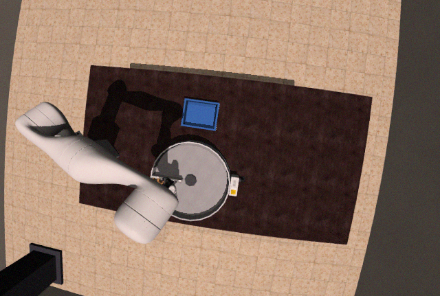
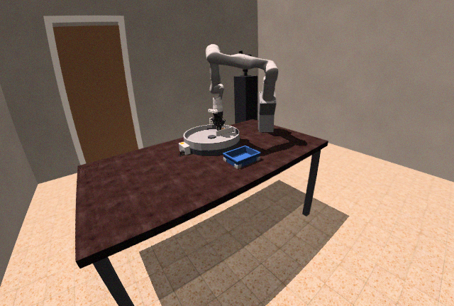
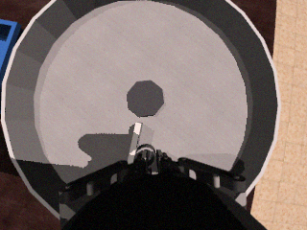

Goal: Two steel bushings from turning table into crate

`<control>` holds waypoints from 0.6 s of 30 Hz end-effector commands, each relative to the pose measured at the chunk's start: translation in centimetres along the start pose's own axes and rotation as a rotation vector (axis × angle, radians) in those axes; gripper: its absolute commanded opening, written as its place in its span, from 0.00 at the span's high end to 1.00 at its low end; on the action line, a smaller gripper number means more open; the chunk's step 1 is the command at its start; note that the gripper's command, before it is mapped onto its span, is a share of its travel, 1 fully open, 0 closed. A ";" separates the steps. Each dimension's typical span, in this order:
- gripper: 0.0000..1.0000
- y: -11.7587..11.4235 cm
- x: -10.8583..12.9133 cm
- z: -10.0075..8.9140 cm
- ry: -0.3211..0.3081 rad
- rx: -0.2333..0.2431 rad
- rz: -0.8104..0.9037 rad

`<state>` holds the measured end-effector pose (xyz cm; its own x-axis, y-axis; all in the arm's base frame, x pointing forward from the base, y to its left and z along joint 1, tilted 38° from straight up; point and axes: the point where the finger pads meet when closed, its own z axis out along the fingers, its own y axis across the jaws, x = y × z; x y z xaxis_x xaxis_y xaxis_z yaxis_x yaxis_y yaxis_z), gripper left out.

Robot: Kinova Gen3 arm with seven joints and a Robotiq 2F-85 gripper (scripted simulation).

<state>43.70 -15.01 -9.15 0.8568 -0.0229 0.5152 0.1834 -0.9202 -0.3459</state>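
With gripper (image 3: 145, 160) nearly closed on nothing, reopen wide above turning table (image 3: 29, 62) before straddling any steel bushing.

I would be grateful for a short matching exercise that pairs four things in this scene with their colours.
Things:
1. crate
2. turning table
3. door
4. table top

Colours:
a. dark reddish brown
b. grey with a white rim
c. blue
d. orange-brown in a pale frame

Pairs: 1-c, 2-b, 3-d, 4-a
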 end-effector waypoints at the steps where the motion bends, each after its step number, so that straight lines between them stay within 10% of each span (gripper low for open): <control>1: 0.86 0.0 -0.1 0.4 -0.004 0.000 -0.007; 18: 0.86 0.1 0.0 0.6 -0.004 -0.001 -0.010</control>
<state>43.87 -14.84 -9.44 0.8570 -0.0198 0.5149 0.1866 -0.9196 -0.3458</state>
